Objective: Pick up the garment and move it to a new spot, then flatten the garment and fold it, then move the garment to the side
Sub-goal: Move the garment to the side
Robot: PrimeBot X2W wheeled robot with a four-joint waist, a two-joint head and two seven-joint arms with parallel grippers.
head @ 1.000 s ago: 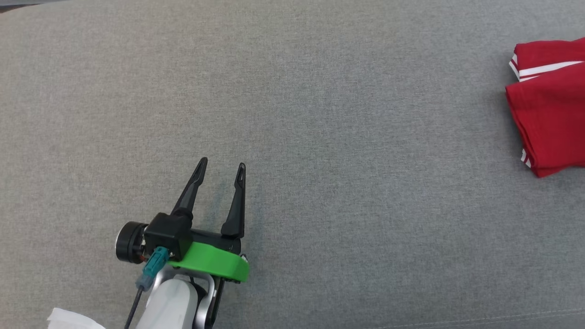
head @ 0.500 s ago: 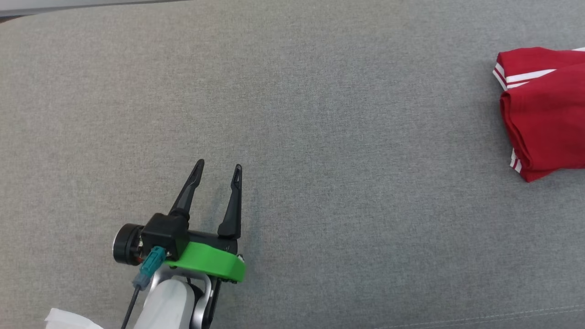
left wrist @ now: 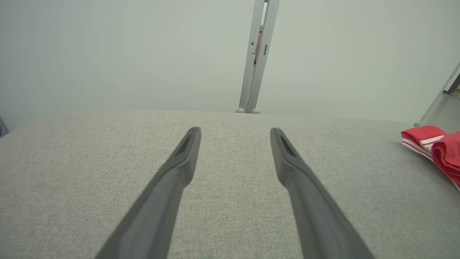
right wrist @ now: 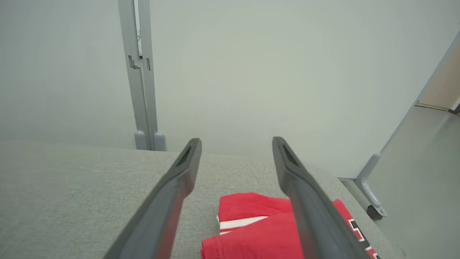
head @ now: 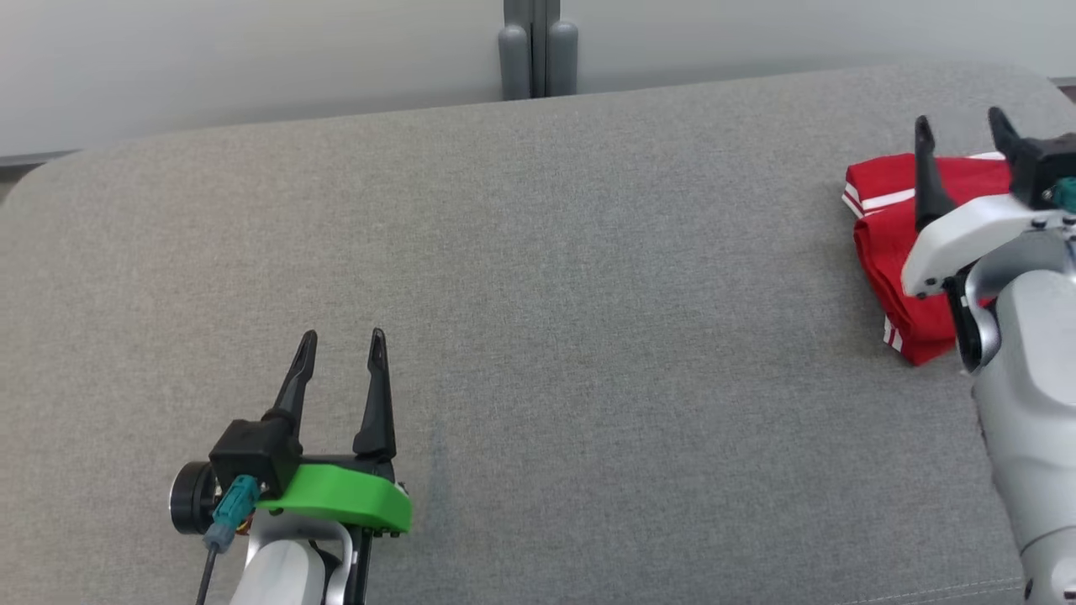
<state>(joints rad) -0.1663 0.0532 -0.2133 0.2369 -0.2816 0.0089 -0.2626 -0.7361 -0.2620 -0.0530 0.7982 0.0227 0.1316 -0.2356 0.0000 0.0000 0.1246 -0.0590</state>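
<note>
Jaws of left gripper (head: pixel 343 336) and right gripper (head: pixel 960 126) are standing wide and empty; we are recording the folded red garment (head: pixel 883 227) lying at the right end of the cushion (head: pixel 538 252), under the nearer right gripper.

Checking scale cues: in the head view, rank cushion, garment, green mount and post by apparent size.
1. grey cushion
2. red garment, partly hidden
3. green mount and grey post look alike, so unranked

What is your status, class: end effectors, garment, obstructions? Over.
Left end effector open, empty, over grey fabric surface. Right end effector open over folded red garment, not gripping. No obstruction seen.
</note>
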